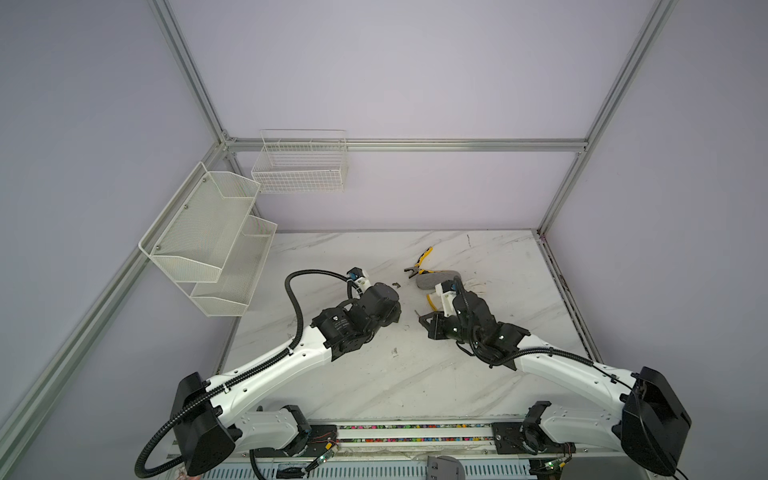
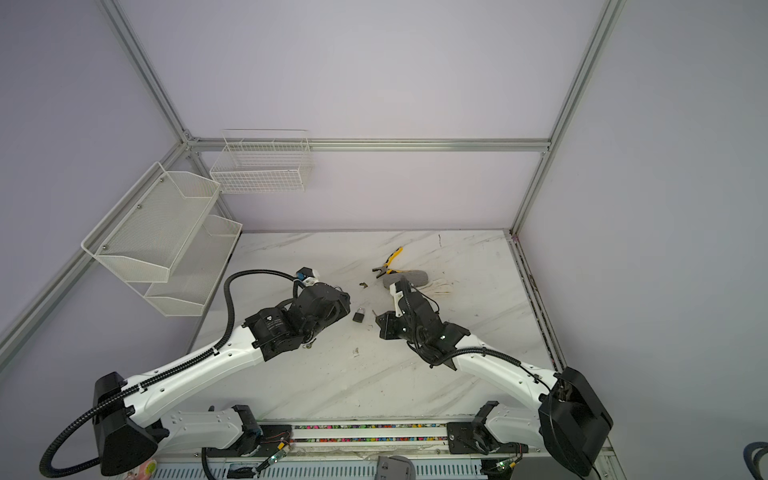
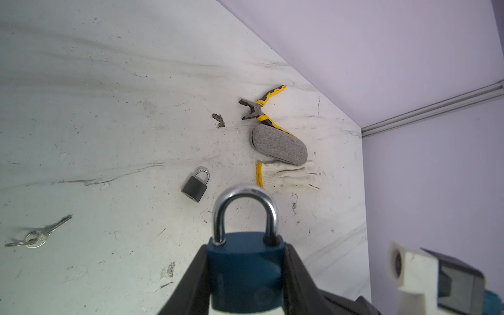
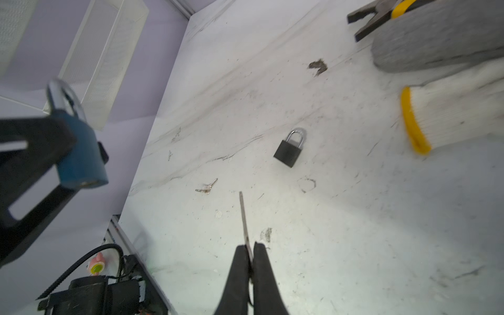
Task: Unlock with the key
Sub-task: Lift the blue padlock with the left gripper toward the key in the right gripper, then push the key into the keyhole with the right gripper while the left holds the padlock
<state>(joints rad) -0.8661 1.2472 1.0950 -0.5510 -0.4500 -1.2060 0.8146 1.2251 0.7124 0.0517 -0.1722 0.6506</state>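
Two arms are facing each other mid-frame, with nothing inserted yet.
Left jaws are clamping the blue padlock (image 3: 245,272) by its body; right jaws, pressed together on the key (image 1: 416,312), are aiming its blade up-left in a top view — padlock just left, apart.

Robot lab cell: aluminium frame (image 1: 407,144), walls with wire baskets.
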